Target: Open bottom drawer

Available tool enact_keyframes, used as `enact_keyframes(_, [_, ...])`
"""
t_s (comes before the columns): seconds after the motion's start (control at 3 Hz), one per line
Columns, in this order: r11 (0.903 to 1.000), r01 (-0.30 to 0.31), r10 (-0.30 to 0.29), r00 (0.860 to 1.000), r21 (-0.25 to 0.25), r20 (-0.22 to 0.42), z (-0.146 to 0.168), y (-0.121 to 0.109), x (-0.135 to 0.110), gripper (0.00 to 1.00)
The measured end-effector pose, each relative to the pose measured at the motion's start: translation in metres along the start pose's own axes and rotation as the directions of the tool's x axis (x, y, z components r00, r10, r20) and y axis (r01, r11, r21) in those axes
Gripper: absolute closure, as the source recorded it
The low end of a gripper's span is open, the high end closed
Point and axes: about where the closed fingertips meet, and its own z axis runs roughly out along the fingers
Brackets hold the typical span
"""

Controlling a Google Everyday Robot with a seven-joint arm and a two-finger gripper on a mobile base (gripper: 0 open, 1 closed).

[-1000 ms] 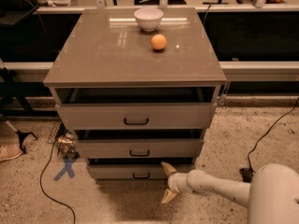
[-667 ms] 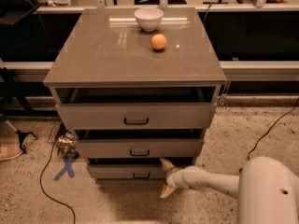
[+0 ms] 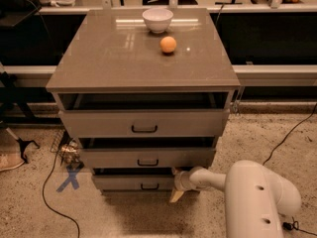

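Observation:
The bottom drawer (image 3: 124,183) is the lowest, narrowest grey-taupe front of the cabinet (image 3: 143,68), with a small black bar handle (image 3: 149,186). A dark gap shows above its front. My gripper (image 3: 175,184) is at the right end of this drawer front, just right of the handle. It is open, with one tan finger at the front's upper edge and the lower finger (image 3: 177,196) pointing down toward the floor. My white arm (image 3: 257,197) reaches in from the lower right.
The middle drawer (image 3: 147,158) and the top drawer (image 3: 143,124) sit above, each with a dark gap over it. A white bowl (image 3: 157,20) and an orange ball (image 3: 168,44) rest on the cabinet top. Cables and blue tape (image 3: 69,178) lie on the floor at left.
My arm has pushed further left toward the cabinet. The gripper is still at the right end of the bottom drawer.

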Motion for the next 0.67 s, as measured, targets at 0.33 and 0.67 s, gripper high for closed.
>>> enact_keyframes(0.33, [0.9996,-0.017,0.017,1.0,0.024,-0.01,-0.004,-0.005,0.008,0.18])
enact_keyframes(0.67, [0.9955,-0.072,0.072,0.997,0.062,0.0,-0.02,0.006,0.02,0.5])
